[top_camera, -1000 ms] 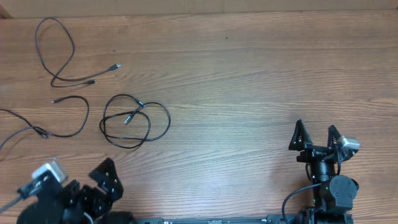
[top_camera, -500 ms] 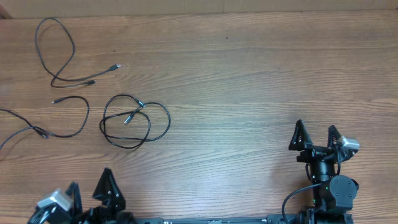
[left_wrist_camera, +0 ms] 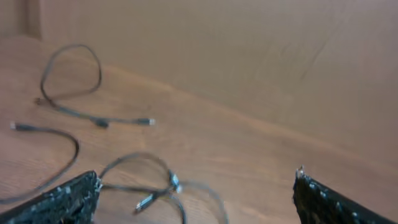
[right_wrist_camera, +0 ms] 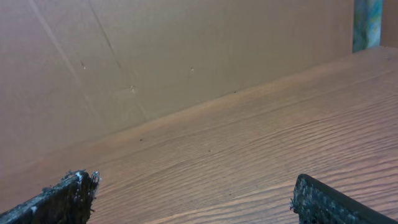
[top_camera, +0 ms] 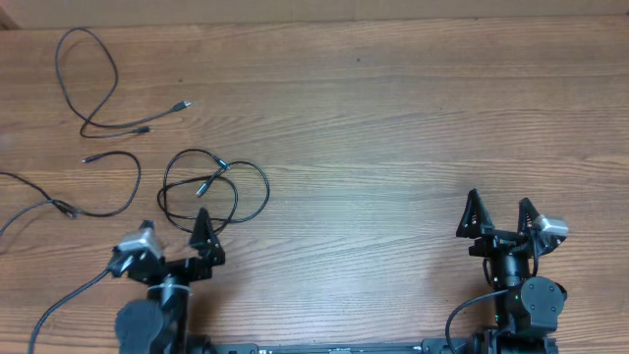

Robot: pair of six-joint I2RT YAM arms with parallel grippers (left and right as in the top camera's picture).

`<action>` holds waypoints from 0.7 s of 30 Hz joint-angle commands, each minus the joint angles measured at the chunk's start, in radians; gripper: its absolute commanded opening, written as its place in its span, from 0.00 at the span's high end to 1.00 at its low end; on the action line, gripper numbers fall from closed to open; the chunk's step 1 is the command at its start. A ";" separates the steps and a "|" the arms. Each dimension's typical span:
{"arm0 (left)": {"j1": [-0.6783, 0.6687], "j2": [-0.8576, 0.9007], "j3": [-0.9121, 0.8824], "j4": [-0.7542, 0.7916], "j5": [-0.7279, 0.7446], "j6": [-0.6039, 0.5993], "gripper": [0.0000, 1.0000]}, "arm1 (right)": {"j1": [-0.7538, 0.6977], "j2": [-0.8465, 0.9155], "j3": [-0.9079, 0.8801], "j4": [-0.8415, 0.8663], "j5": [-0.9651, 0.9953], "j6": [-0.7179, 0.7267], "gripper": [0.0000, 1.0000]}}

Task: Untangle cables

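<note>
Several thin black cables lie on the left half of the wooden table. A coiled tangle [top_camera: 214, 175] with two plug tips lies just beyond my left gripper [top_camera: 177, 231], which is open and empty. In the left wrist view the tangle [left_wrist_camera: 168, 183] sits between and ahead of the open fingers [left_wrist_camera: 198, 186]. A looped cable [top_camera: 86, 126] lies at the far left back and also shows in the left wrist view [left_wrist_camera: 118, 120]. Another cable [top_camera: 139, 177] curves off the left edge. My right gripper [top_camera: 499, 208] is open and empty at the front right, far from the cables, with only wood ahead of it [right_wrist_camera: 193, 186].
A brown cardboard wall [right_wrist_camera: 186, 56] stands along the table's far edge. A thicker black cable [top_camera: 69, 300] runs from the left arm toward the front left corner.
My left arm swung down, forward and to the right from the front left corner, and its open gripper now sits just in front of the coiled tangle. The right arm has not moved.
</note>
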 commanded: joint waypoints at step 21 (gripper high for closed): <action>-0.009 -0.011 -0.308 0.340 0.079 0.367 0.00 | -0.004 -0.012 -0.011 0.006 0.011 -0.015 0.00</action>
